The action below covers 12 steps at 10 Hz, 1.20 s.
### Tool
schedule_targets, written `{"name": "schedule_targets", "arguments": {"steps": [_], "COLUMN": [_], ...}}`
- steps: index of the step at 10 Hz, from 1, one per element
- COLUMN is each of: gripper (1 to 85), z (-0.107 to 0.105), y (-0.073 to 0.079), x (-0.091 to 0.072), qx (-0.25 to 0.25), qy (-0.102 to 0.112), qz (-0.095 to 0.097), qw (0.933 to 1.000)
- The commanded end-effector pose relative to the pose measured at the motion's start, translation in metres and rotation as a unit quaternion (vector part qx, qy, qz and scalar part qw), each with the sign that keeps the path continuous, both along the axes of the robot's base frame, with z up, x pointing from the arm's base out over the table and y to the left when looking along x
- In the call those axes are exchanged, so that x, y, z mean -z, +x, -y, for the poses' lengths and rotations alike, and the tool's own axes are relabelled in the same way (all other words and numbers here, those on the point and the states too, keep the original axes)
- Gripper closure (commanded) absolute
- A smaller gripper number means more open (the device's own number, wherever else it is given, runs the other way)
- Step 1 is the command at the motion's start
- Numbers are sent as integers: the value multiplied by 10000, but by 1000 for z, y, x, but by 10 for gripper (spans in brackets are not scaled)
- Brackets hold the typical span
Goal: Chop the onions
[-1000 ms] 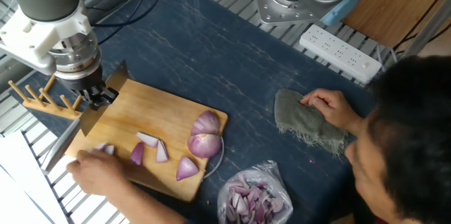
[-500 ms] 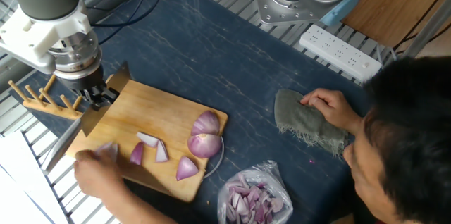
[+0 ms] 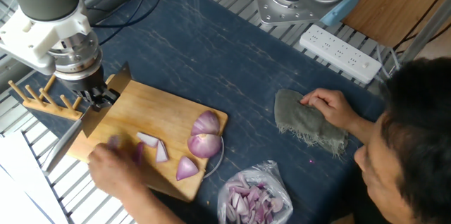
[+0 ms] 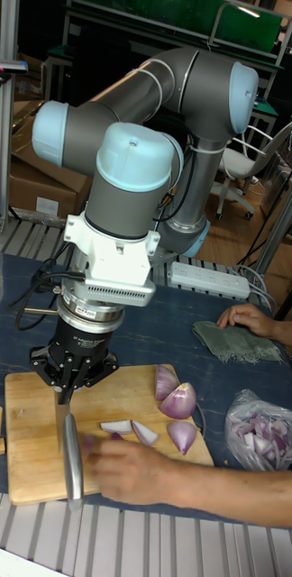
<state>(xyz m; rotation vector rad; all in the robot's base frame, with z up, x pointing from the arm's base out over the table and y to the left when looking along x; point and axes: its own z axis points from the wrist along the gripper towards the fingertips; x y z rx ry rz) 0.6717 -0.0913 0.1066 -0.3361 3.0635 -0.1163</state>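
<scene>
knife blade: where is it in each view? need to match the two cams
Fixed view: knife blade at lower left, slanting down past the cutting board's left edge.
Tall fixed view: blade at lower left, hanging below the gripper over the board.
Shared landmark: the big onion pieces at the board's far end.

Cardboard boxes (image 4: 22,185), an office chair (image 4: 243,167) and green panel (image 4: 209,20) behind.

The fixed view looks steeply down from above the person's side, the cutting board (image 3: 151,136) at about 8 o'clock and the power strip (image 3: 340,53) toward 2 o'clock. The tall fixed view stands low and close, probably at the table's edge, facing the arm head-on. Both share the board, the grey cloth (image 4: 239,343) and the bag (image 4: 263,431).
</scene>
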Motion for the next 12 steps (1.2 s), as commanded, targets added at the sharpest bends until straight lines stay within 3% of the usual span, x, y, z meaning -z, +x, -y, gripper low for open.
{"name": "schedule_targets", "arguments": {"steps": [1,12], "gripper": [847,847], "z": [-2,-5], "y": [1,1], "x": [-1,-2], "qx": [31,23], "qy": [58,65], "qz": [9,9], "qw": [10000,10000]}}
